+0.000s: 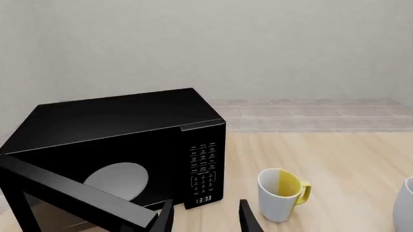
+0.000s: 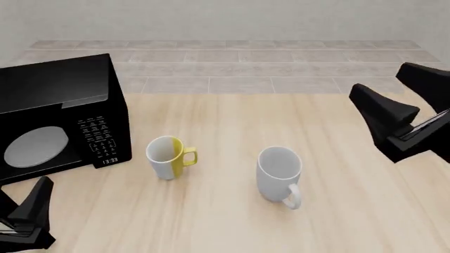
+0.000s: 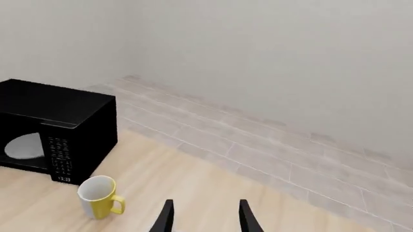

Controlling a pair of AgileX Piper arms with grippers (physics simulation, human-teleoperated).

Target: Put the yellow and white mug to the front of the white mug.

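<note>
The yellow and white mug [image 2: 169, 156] stands upright on the table [image 2: 338, 221], at nine o'clock from the white mug [image 2: 279, 172], apart from it, handle toward it. The black microwave [image 2: 60, 118], door open, sits just beyond at nine o'clock. Left gripper [image 1: 206, 216], fingers apart and empty, has the mug off beside them. Right gripper [image 3: 204, 216], also parted, hangs well clear.

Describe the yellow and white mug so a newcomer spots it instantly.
Find the black microwave at the table's left. Just right of its keypad stands the yellow and white mug. Unlike the bigger all-white mug further right, it is half yellow with a yellow handle.
</note>
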